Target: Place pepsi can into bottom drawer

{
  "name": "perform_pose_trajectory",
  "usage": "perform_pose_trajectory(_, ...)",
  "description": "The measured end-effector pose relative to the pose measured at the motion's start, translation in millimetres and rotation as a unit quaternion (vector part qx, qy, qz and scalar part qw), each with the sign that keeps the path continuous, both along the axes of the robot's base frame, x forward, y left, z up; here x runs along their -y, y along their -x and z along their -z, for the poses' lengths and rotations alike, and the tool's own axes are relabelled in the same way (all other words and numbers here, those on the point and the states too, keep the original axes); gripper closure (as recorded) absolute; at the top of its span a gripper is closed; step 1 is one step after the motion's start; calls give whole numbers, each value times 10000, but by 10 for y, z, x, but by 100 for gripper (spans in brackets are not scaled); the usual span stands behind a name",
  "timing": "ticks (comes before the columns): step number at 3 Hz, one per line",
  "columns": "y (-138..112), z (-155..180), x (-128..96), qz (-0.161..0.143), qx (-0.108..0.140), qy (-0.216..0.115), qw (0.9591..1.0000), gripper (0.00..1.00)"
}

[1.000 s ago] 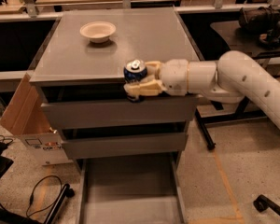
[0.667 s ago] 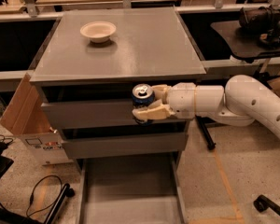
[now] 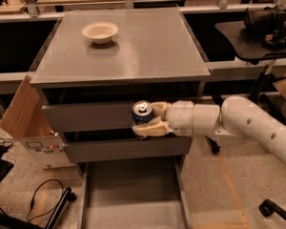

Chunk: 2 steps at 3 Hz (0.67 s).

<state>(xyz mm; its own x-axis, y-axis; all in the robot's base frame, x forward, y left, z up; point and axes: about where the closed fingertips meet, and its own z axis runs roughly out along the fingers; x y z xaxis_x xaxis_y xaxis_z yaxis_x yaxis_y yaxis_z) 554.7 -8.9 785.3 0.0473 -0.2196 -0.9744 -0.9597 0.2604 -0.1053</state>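
Observation:
My gripper [image 3: 145, 118] reaches in from the right and is shut on the pepsi can [image 3: 142, 113], a small dark blue can with a silver top. It holds the can upright in front of the cabinet's upper drawer fronts, above the bottom drawer [image 3: 133, 192]. The bottom drawer is pulled out, a shallow grey tray with thin side rails, with nothing visible in it. The white arm [image 3: 248, 123] stretches off to the right.
A white bowl [image 3: 100, 32] sits on the grey cabinet top [image 3: 148, 51]. A cardboard box [image 3: 26, 123] stands left of the cabinet. Black cables [image 3: 43, 199] lie on the floor at lower left. A dark table with equipment [image 3: 267, 27] is at the right.
The gripper has carried the can down from the cabinet top's front edge to the level of the drawer fronts, and slightly right.

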Motion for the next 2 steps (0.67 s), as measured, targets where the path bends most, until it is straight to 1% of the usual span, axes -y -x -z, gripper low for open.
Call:
perform_pose_trajectory(1,206,815,-78,-102,-141,-104,9998,100)
perform_pose_trajectory(2,343,1480,-150,-282,-149,-169,9993,100)
